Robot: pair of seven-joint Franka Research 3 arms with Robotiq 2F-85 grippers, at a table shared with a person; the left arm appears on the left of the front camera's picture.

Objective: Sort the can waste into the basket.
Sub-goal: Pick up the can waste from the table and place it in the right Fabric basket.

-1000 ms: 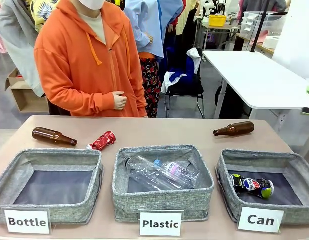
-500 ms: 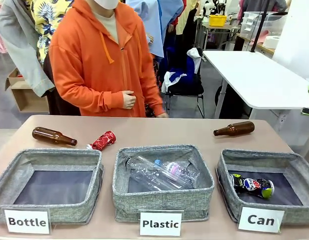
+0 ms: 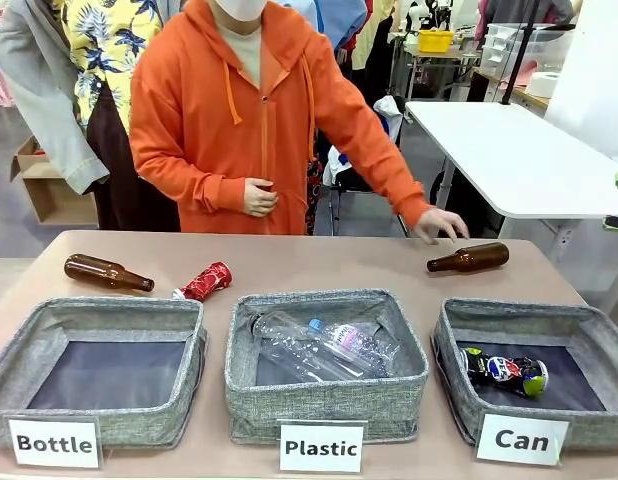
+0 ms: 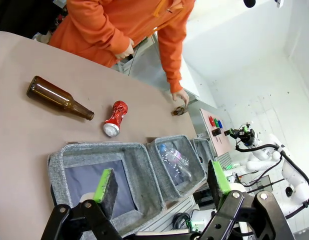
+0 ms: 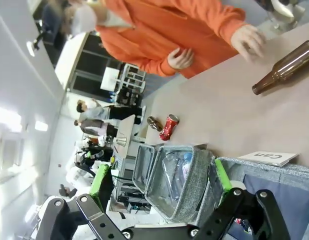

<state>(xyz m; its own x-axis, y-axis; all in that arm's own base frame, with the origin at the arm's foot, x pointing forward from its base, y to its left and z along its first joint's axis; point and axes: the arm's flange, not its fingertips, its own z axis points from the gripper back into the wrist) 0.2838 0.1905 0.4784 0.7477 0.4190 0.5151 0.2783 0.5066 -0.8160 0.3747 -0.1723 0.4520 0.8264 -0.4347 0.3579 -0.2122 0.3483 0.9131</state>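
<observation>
A shiny red crushed can (image 3: 204, 281) lies on the table behind the left bin, next to a brown bottle; it also appears in the left wrist view (image 4: 115, 119) and the right wrist view (image 5: 169, 126). A dark crushed can (image 3: 506, 371) with a blue-red-white logo lies on the floor of the grey basket (image 3: 519, 312) labelled "Can", at the front right. The basket's rim (image 5: 274, 170) and label show near my right gripper (image 5: 161, 177), which hangs open and empty above it. My left gripper (image 4: 162, 179) is open and empty, high over the "Bottle" bin.
The "Bottle" bin (image 3: 99, 309) is at front left. The "Plastic" bin (image 3: 324, 303) in the middle holds clear bottles. Brown bottles lie at far left (image 3: 107, 272) and far right (image 3: 469, 259). A person in orange has a hand (image 3: 439, 222) by the right bottle.
The person has stepped to the right and stretched one arm out to the far right bottle. The cans, bins and bottles have not moved.
</observation>
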